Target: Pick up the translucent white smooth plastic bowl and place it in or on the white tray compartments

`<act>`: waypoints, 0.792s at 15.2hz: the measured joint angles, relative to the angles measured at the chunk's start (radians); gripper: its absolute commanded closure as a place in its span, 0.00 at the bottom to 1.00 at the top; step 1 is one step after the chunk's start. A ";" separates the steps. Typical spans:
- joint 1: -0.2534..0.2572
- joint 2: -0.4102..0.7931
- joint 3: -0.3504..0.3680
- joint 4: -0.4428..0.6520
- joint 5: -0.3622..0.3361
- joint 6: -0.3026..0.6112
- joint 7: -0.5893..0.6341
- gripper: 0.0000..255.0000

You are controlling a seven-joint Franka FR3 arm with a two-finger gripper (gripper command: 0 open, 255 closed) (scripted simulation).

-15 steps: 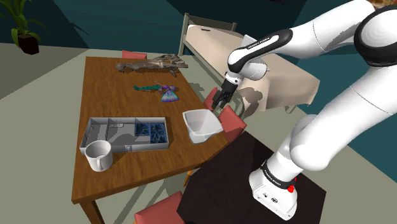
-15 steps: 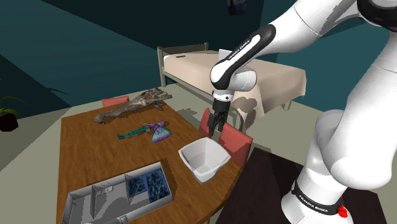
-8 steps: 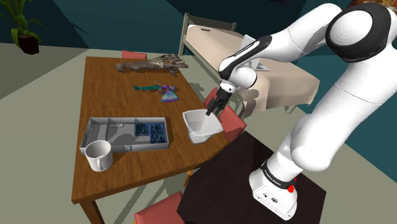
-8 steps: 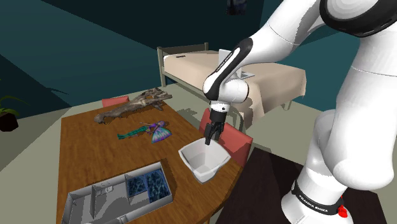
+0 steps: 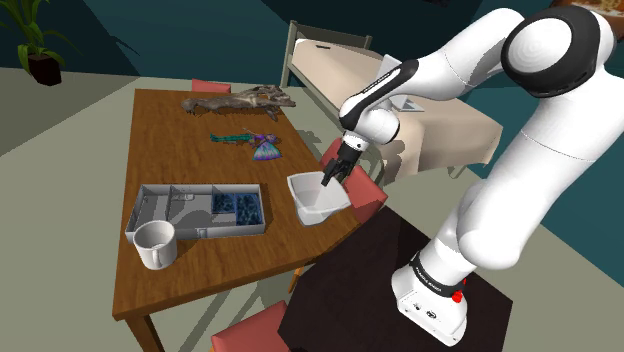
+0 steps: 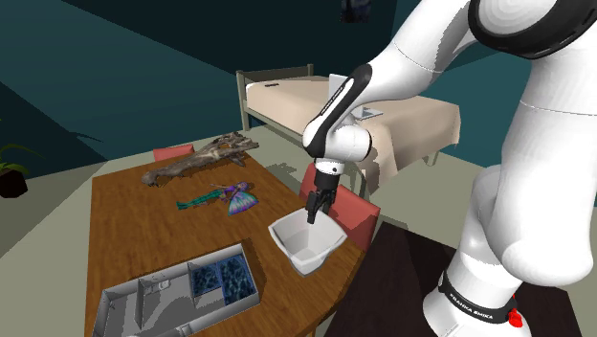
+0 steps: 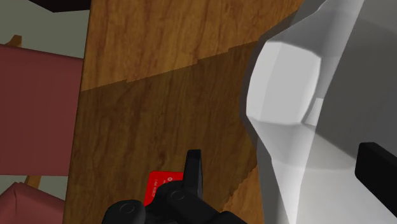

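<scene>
Black two-finger gripper (image 5: 333, 178) open wide, straddling the rim of the white angular bowl (image 5: 312, 205): one finger inside, one outside. Bowl sits at brown wooden worktop (image 5: 170, 130) edge, near the grey compartment tray (image 5: 190, 187).

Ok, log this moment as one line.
phase: pre-grasp | black end effector: open, straddling rim of white squarish bowl | bowl: on wooden table

One white bowl (image 5: 318, 197), one grey tray (image 5: 236, 230), one mug (image 5: 156, 245), one table (image 5: 170, 140), one bed (image 5: 330, 65)
</scene>
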 measured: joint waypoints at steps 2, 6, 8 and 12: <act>0.000 0.000 0.000 0.000 0.000 0.000 0.000 1.00; 0.000 0.000 0.000 0.000 0.001 -0.001 0.000 1.00; 0.000 -0.001 0.000 0.001 0.001 -0.001 0.000 1.00; 0.000 -0.001 0.001 0.001 0.001 -0.001 0.000 1.00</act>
